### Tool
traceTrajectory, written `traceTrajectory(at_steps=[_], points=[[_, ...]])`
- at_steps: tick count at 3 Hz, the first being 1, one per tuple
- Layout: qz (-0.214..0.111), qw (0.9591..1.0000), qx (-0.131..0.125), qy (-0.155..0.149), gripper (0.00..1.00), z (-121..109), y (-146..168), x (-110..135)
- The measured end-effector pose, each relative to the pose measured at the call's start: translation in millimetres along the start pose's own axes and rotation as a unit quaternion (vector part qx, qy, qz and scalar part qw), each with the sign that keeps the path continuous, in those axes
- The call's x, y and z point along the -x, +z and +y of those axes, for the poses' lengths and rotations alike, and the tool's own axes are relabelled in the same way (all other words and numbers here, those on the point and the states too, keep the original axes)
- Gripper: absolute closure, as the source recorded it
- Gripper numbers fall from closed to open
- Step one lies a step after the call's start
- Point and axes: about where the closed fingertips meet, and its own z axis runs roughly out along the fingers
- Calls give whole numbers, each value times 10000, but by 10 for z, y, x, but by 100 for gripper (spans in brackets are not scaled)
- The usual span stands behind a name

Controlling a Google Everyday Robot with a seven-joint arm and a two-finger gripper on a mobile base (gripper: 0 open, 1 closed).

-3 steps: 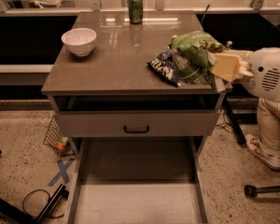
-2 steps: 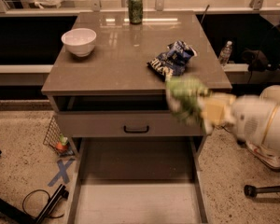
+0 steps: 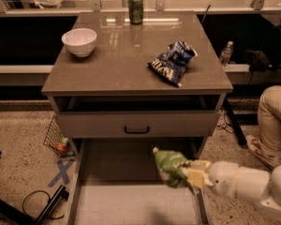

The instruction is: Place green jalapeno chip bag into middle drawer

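My gripper (image 3: 191, 174) is at the lower right, on a white arm (image 3: 243, 184) that reaches in from the right edge. It is shut on the green jalapeno chip bag (image 3: 168, 167), a crumpled glossy green bag held out to the left. The bag hangs above the right part of the open middle drawer (image 3: 117, 201), over its pale grey floor and near its right wall. The drawer is pulled out toward me, below the drawer front with a black handle (image 3: 136, 124).
On the tabletop (image 3: 126, 60) are a white bowl (image 3: 79, 41), a green soda can (image 3: 136, 8) and a dark blue chip bag (image 3: 173, 62). A person's leg (image 3: 274, 116) is at the right. A wire basket (image 3: 56, 137) and cables (image 3: 37, 203) lie on the floor at the left.
My gripper has carried the green bag from the tabletop's right side down and forward, past the drawer front, to just above the open drawer.
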Motion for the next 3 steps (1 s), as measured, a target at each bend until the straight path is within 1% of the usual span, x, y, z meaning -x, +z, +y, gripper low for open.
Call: traceTrajectory(at_steps=[1, 2, 3], points=[[415, 9987, 272, 100, 100, -197, 437, -523], [784, 9954, 528, 156, 100, -246, 936, -1030], [918, 9937, 616, 178, 100, -261, 1120, -1217]])
